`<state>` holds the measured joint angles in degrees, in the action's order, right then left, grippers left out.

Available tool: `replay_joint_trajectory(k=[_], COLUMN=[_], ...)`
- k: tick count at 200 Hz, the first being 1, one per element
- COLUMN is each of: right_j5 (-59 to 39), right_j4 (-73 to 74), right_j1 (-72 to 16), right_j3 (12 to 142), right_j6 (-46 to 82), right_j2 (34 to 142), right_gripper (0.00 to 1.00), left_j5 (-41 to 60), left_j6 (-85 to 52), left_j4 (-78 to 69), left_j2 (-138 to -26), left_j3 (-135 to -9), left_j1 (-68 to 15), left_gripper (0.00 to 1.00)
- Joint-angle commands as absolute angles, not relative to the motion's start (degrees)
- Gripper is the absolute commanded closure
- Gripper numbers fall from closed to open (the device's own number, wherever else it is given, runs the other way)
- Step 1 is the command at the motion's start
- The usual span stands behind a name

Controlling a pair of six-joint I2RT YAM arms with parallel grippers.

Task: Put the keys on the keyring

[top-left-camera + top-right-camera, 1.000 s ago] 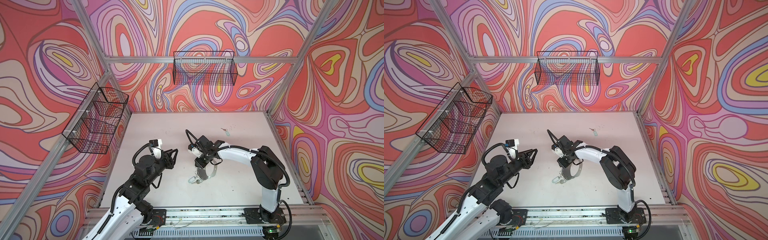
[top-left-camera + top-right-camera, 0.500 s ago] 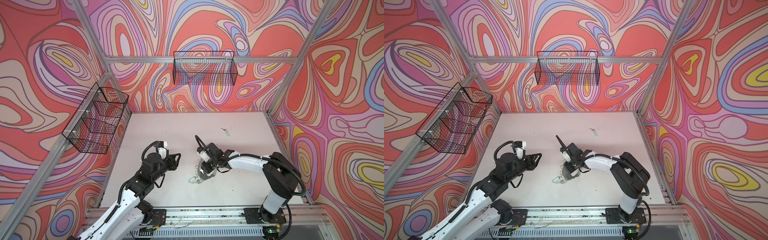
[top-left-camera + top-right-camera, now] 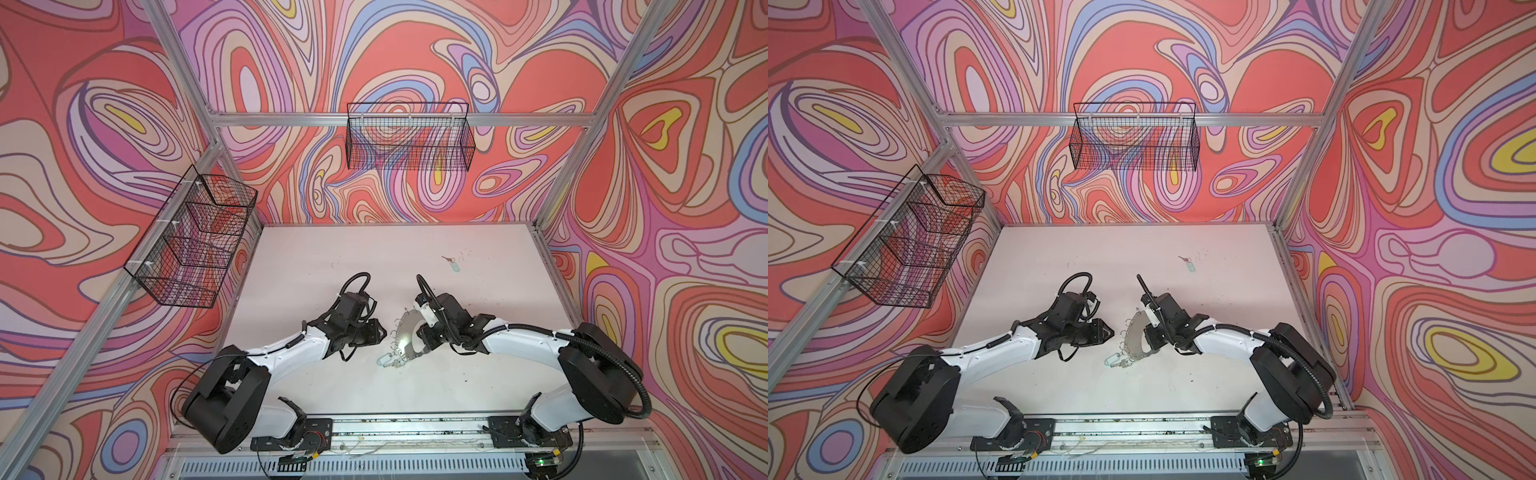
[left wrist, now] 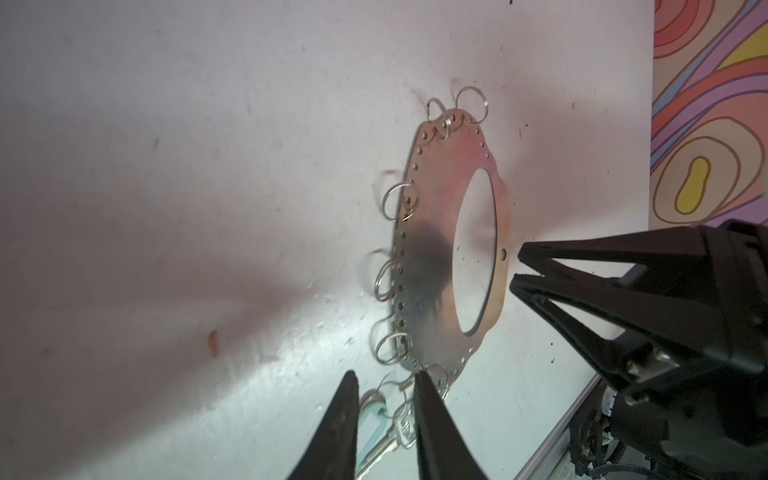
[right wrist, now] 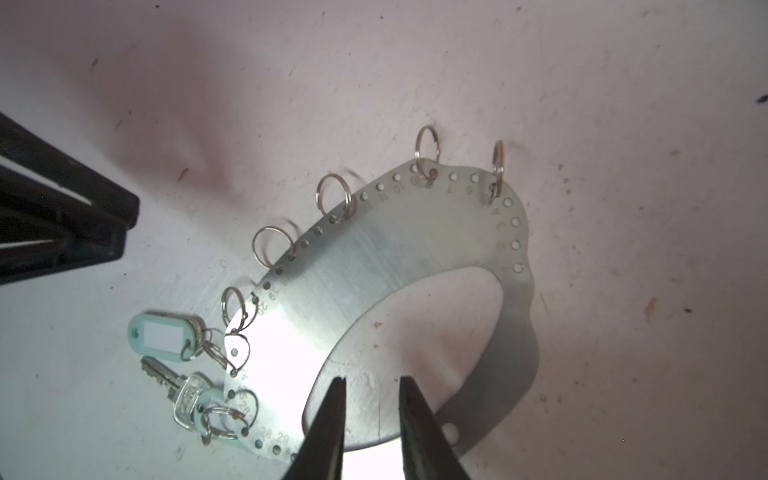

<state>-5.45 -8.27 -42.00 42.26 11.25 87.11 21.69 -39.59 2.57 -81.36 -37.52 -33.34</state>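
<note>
Right wrist view, keys on the ring: one key (image 5: 183, 395) and two mint tags (image 5: 164, 332) are hanging from rings at the near end of the keyring (image 5: 353, 270), which is lying on the desk (image 5: 124, 415).
Left hand (image 4: 385, 374): it is standing a little open, holding nothing and pointing at those near rings.
Right hand (image 5: 372, 379): it is sitting a little open on the thin side of the keyring. I cannot tell if it is pinching it.
Doing it well: I am guessing the right hand should be steadying the keyring while the left hand is going slowly for one empty ring, without bumping the tags.
Empty rings (image 5: 428, 153): five are sticking out along the rim.
Loose key (image 3: 451, 264): in a top view, one key with its tag is lying alone far back on the desk, not yet on.
Baskets (image 3: 409, 137): two are hanging on the walls.
</note>
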Motion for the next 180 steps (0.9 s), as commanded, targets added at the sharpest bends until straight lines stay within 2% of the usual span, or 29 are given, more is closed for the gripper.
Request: replay_joint_trajectory(k=[1, 69, 119, 156, 180], right_j5=[-4.45, -5.73, -6.25, -6.24, -6.49], right_j4=[-5.76, -4.14, -4.17, -4.43, -4.51], right_j1=[-41.83, -41.7, -41.74, -41.75, -41.75], right_j3=[40.66, 39.62, 39.74, 39.55, 39.59], right_j6=[11.85, 12.1, 11.95, 11.87, 11.87], right_j2=[85.3, 85.15, 85.78, 85.53, 85.7], right_gripper=[0.75, 0.75, 0.75, 0.75, 0.75], left_j5=[24.16, 20.22, 23.31, 23.86, 23.98], left_j6=[-38.11, -36.08, -36.6, -37.07, -37.27], left_j4=[1.61, 5.1, 1.45, -0.13, -0.73], left_j2=[-85.76, -92.36, -96.42, -97.47, -97.14], left_j3=[-40.6, -44.38, -45.08, -45.2, -45.26], left_j1=[-34.31, -35.08, -35.16, -35.16, -35.16], left_gripper=[0.75, 0.73, 0.75, 0.81, 0.92])
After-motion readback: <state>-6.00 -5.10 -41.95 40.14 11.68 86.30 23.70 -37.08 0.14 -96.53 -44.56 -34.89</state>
